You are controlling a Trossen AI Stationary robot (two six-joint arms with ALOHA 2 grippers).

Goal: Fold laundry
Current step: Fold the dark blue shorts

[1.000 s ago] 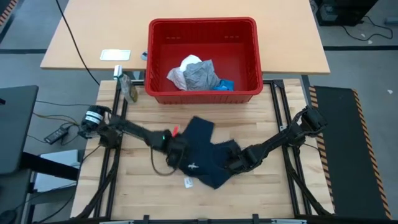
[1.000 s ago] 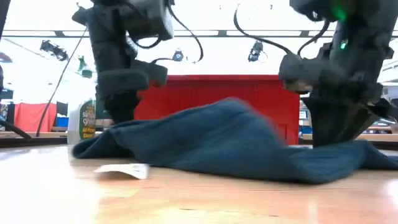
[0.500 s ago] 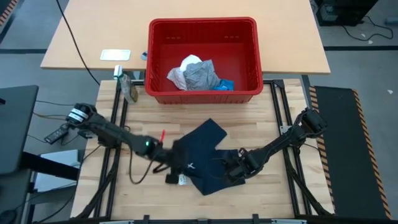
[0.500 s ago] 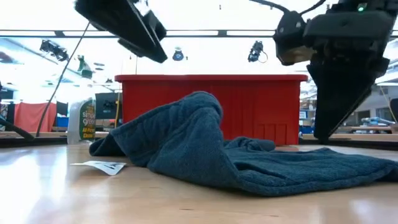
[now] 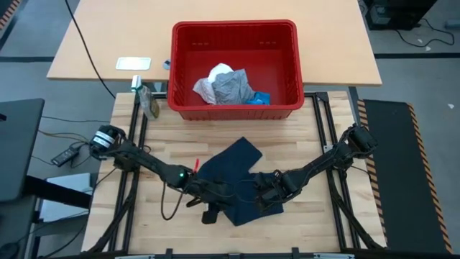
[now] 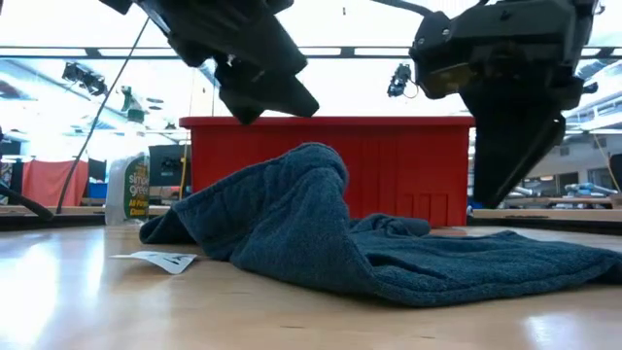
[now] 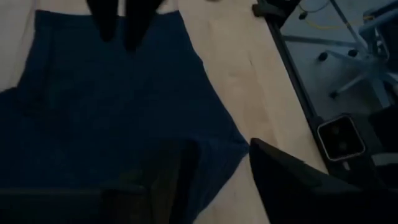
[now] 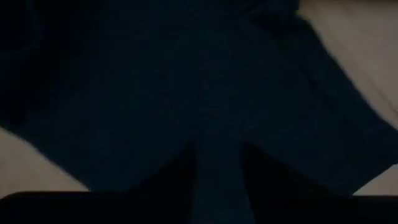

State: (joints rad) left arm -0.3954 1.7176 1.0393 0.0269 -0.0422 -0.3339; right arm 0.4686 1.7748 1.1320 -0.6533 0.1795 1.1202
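The dark navy cloth (image 5: 241, 176) lies rumpled on the wooden table in front of the red basket, one part humped up (image 6: 311, 170) and the rest flat; its white tag (image 6: 160, 261) rests on the wood. My left gripper (image 5: 219, 196) (image 6: 277, 97) hovers open above the cloth's near left part, with the cloth's corner (image 7: 239, 149) below its fingers. My right gripper (image 5: 262, 194) (image 6: 486, 194) hangs open just above the cloth's near right part, fingers pointing down. The grey piece (image 5: 233, 88) and the white crinkly piece (image 5: 212, 79) lie in the basket.
The red basket (image 5: 291, 43) stands at the table's far edge and also holds a small blue thing (image 5: 259, 98). A bottle (image 5: 149, 104) stands left of it. A white card (image 5: 133, 63) lies on the far tabletop. Bare wood shows left and right of the cloth.
A second ago both grippers were down on the navy cloth. They drew it a little toward the near edge, then rose off it. The cloth has since lain still with its hump standing. My left gripper has swung toward the cloth's near edge, above the tag.
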